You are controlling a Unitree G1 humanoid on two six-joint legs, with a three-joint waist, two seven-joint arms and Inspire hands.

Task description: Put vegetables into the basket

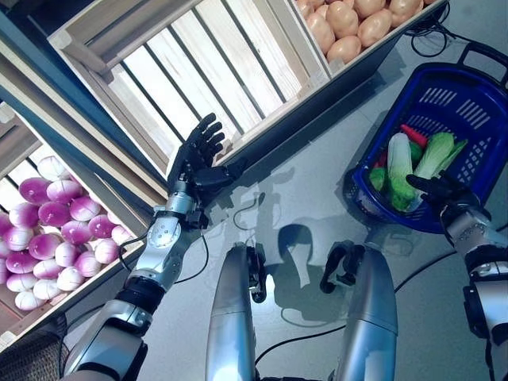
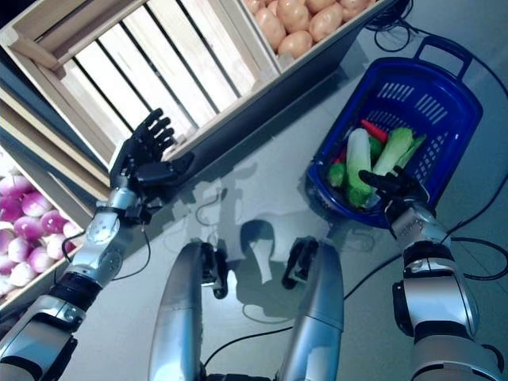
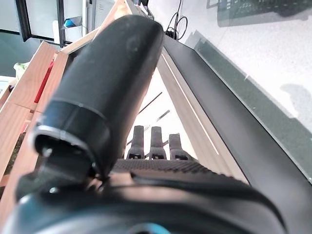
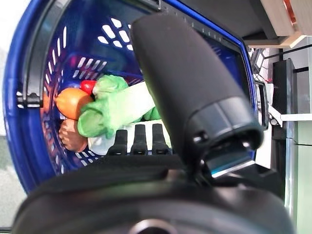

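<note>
A blue plastic basket stands on the grey floor at the right. Inside it lie two white-and-green bok choy, a red chilli and other greens; the right wrist view also shows an orange vegetable and a brown one. My right hand hovers over the basket's near rim, open, fingers straight and holding nothing. Raised in front of the empty wooden crate, my left hand is open and empty, fingers straight.
A crate of potatoes sits at the top, beside the empty crate. A lower crate at the left holds several purple-and-white onions. The basket's blue handle sticks out at its far end.
</note>
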